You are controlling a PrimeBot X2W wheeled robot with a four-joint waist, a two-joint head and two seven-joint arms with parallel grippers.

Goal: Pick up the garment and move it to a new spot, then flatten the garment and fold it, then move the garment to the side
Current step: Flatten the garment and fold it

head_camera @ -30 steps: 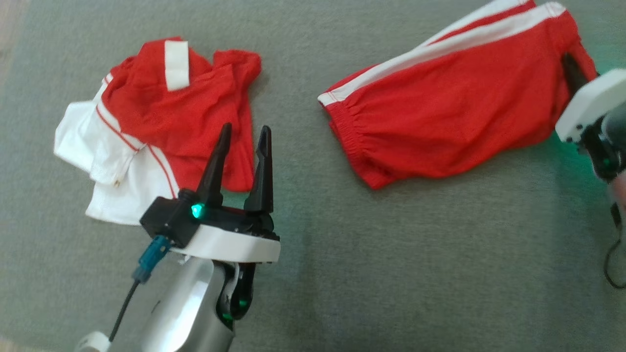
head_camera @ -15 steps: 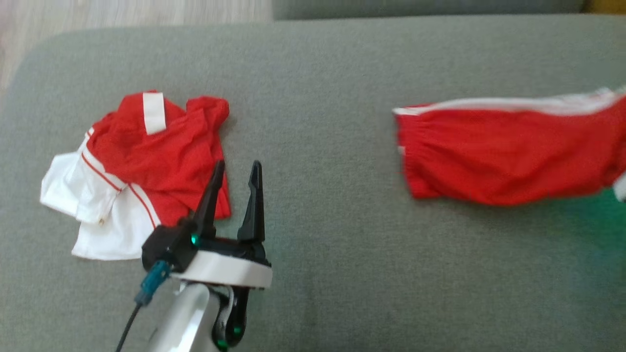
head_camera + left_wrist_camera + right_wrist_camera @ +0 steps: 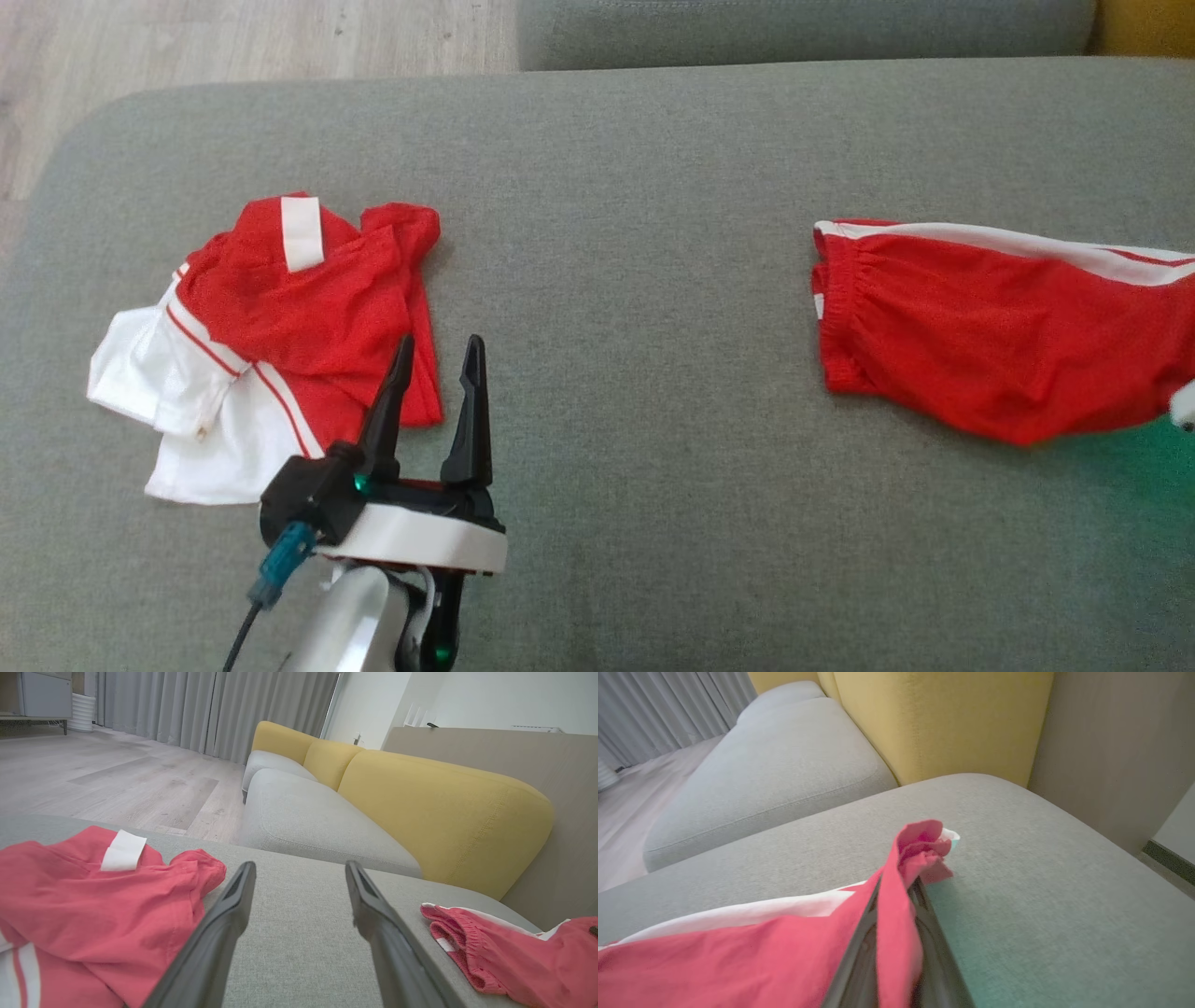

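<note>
The red shorts (image 3: 999, 345) lay on the grey sofa cushion (image 3: 653, 233). One edge was bunched in the closed right end effector (image 3: 899, 886), and the rest trailed to its left. The left end effector (image 3: 439, 343) was wide open and empty, with a red-and-white jersey (image 3: 308, 317) just to its left.

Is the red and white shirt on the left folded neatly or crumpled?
Crumpled: the shirt lies bunched, red and white layers overlapping unevenly on the cushion.
</note>
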